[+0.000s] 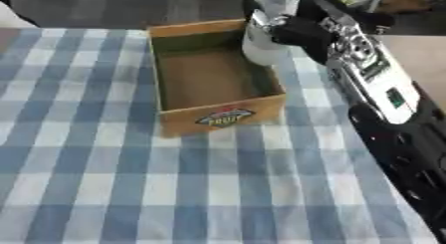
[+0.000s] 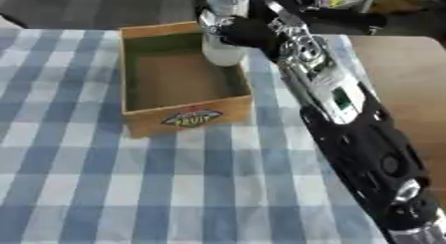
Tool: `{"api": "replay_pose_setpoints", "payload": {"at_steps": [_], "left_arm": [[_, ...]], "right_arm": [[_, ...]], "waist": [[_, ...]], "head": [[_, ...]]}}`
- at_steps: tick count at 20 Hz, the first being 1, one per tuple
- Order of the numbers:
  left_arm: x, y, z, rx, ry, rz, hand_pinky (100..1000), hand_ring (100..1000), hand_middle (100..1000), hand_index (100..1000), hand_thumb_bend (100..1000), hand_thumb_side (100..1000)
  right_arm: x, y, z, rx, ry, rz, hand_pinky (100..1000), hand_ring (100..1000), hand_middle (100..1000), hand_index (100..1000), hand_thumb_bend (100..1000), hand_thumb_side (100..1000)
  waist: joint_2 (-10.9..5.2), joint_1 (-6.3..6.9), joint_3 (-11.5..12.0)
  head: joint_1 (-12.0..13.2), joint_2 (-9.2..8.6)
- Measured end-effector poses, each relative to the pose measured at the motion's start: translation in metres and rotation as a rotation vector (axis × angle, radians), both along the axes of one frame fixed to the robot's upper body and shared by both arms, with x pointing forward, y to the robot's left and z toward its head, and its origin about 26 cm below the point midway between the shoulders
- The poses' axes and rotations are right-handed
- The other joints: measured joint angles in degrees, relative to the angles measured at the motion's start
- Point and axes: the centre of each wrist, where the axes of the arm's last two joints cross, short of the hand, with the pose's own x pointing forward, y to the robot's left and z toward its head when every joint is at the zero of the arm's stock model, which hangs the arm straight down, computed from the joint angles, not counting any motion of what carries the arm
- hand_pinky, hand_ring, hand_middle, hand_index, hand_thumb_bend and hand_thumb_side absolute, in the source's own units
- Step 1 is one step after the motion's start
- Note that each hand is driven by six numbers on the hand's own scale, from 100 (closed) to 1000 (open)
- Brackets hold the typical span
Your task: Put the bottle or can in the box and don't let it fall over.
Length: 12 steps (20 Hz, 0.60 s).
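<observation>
Right hand (image 2: 240, 31) fingers curled round upright pale bottle (image 1: 261, 44) | bottle at box (image 1: 213, 73) right wall, partly over it | lower straight down inside, release only once seated

Box (image 1: 218, 93) on the tablecloth (image 1: 131, 188), left of the right hand (image 1: 292, 31) — bottle (image 1: 261, 49) held upright over the box's right rear corner.

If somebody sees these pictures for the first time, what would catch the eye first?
Probably the long black and silver right arm, coming from the lower right. Its right hand holds a pale bottle upright over the far right corner of the open cardboard box. The box stands on a blue checked tablecloth.
</observation>
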Motion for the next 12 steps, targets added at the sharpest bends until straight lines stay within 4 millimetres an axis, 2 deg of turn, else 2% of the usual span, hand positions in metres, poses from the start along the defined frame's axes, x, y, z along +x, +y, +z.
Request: {"api": "replay_pose_setpoints", "payload": {"at_steps": [7, 12], "left_arm": [[0.003, -0.006, 0.008, 0.007, -0.024, -0.029, 1000, 562, 728, 873, 579, 439], [0.004, -0.007, 0.010, 0.008, -0.032, -0.037, 1000, 562, 728, 873, 579, 439]], "right_arm": [[0.030, -0.007, -0.005, 0.024, 0.017, -0.098, 792, 973, 1000, 401, 100, 267], [0.042, -0.007, -0.016, 0.031, 0.006, -0.124, 798, 978, 1000, 415, 100, 264]], "waist": [[1.11, -0.79, 2.5], [1.45, -1.08, 3.3]], "head": [[-1.9, -1.46], [-2.7, -1.94]]}}
